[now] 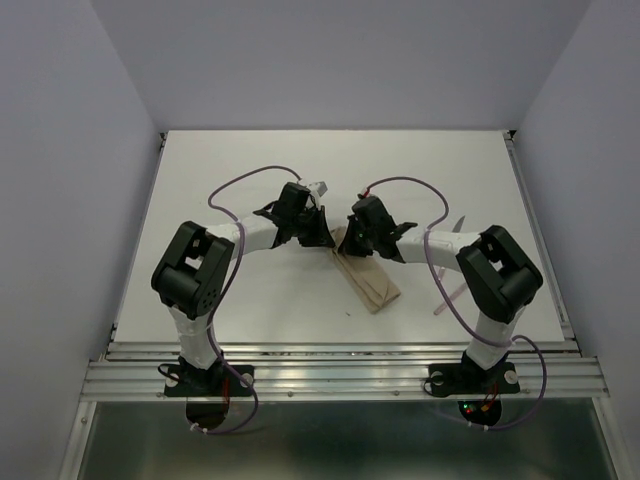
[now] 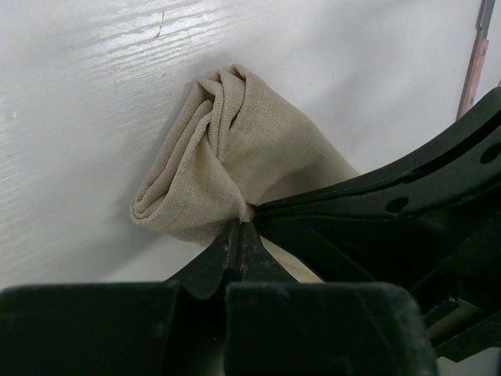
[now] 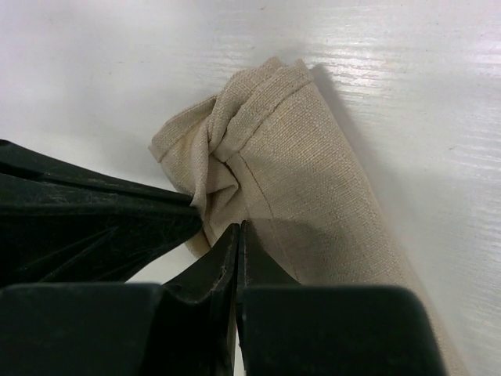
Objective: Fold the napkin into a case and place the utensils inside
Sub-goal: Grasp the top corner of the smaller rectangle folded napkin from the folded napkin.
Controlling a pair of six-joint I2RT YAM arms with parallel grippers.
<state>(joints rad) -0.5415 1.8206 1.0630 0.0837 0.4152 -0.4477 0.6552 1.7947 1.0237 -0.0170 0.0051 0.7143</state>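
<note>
Napkin folded narrow on table, left claw and right claw both pinched shut, seemingly on its bunched end.

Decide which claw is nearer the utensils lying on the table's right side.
Right. The right claw pinches the napkin end on the side facing the utensils; the left claw grips the same end from the other side, farther off.

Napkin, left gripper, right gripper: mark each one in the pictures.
napkin [image 1: 372,285], top external view, middle of the folded strip.
left gripper [image 2: 241,227], left wrist view, closed fingertips at the napkin's bunched end.
right gripper [image 3: 238,231], right wrist view, closed fingertips on the napkin.
</note>
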